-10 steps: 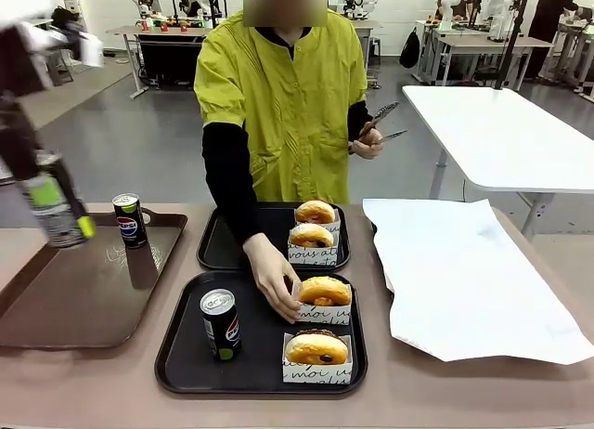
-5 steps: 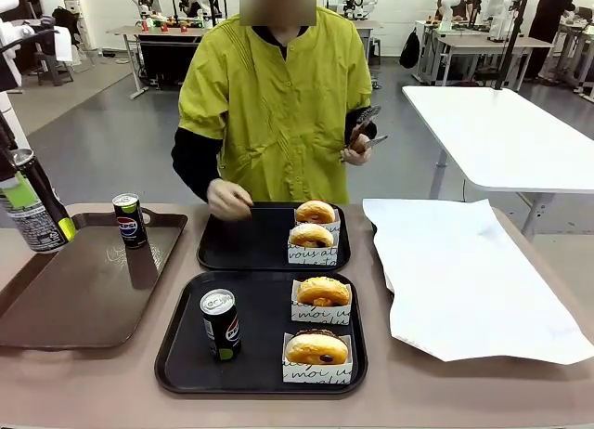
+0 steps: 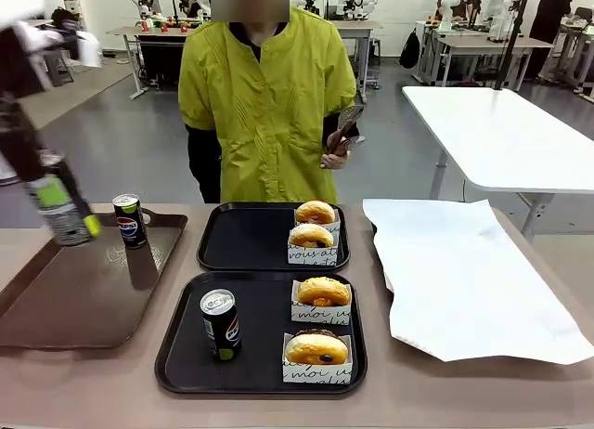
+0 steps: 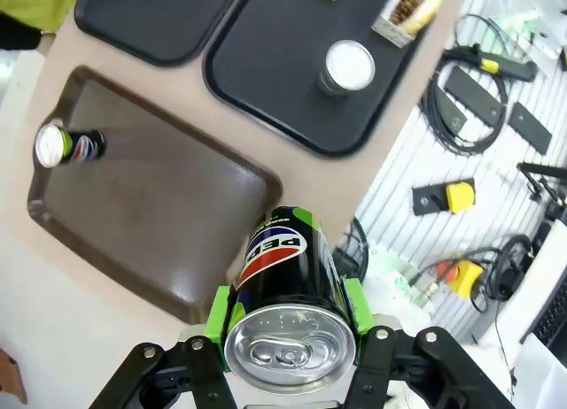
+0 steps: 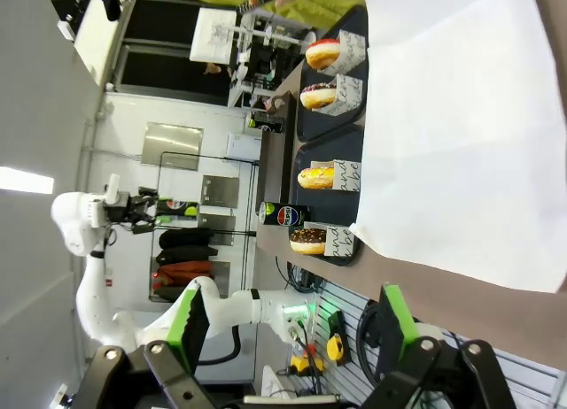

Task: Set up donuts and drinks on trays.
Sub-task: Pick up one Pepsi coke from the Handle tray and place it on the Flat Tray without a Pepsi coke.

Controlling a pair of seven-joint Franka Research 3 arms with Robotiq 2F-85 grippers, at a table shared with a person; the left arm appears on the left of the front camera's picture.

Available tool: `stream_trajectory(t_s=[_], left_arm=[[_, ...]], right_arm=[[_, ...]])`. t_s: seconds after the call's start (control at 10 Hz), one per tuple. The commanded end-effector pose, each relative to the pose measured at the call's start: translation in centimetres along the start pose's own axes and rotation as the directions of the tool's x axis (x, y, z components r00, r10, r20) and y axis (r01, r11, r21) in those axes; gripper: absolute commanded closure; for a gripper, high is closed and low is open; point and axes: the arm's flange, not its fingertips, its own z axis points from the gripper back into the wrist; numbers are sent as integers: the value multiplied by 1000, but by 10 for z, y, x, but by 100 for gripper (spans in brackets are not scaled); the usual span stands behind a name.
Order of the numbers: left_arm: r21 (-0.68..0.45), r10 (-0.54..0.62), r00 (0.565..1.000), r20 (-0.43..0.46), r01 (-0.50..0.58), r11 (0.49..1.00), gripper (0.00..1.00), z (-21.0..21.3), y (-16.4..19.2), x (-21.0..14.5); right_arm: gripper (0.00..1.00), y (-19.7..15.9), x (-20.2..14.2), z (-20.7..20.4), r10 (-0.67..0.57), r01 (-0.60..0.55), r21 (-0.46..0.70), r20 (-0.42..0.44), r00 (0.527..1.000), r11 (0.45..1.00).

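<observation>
My left gripper (image 3: 61, 209) hangs above the left end of the brown tray (image 3: 83, 290), shut on a Pepsi can (image 3: 54, 199). In the left wrist view the green pads clamp that can (image 4: 285, 289) on both sides. A second can (image 3: 128, 220) stands on the brown tray's far corner. The near black tray (image 3: 264, 304) holds a can (image 3: 221, 324) and two donuts (image 3: 324, 292) (image 3: 317, 348) in paper holders. On the far black tray (image 3: 243, 239) sit two more donuts (image 3: 316, 212) (image 3: 311, 235). My right gripper (image 5: 292, 338) is open, well back from the table.
A person in a yellow-green top stands behind the far tray, holding tongs (image 3: 345, 130) at chest height with both hands off the table. A large white paper sheet (image 3: 464, 271) covers the right part of the table. A white table (image 3: 501, 132) stands beyond.
The person's hand has left the donut on the near tray and drawn back to the body. My left gripper, still holding the can, swung left and then back right.
</observation>
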Motion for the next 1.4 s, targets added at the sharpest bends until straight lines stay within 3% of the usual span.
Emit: stream_trajectory(t_s=[0.0, 0.2, 0.5, 0.7, 1.2, 1.3], left_arm=[[12, 71, 997, 12, -71, 997, 41, -37, 16, 78], [66, 180, 983, 25, -182, 981, 41, -98, 33, 144], [96, 310, 948, 78, -316, 944, 41, -153, 52, 190], [58, 272, 960, 69, -276, 959, 41, -164, 46, 182], [61, 285, 956, 64, -289, 955, 41, -169, 49, 189], [70, 319, 947, -32, -316, 946, 41, -182, 66, 210]], right_arm=[[0, 0, 2, 0, 14, -14, 21, 6, 1000, 1000], [0, 0, 2, 0, 14, -14, 21, 6, 1000, 1000], [0, 0, 2, 0, 14, -14, 21, 6, 1000, 1000], [0, 0, 2, 0, 14, -14, 21, 6, 1000, 1000], [0, 0, 2, 0, 14, -14, 21, 6, 1000, 1000], [0, 0, 2, 0, 14, -14, 21, 6, 1000, 1000]])
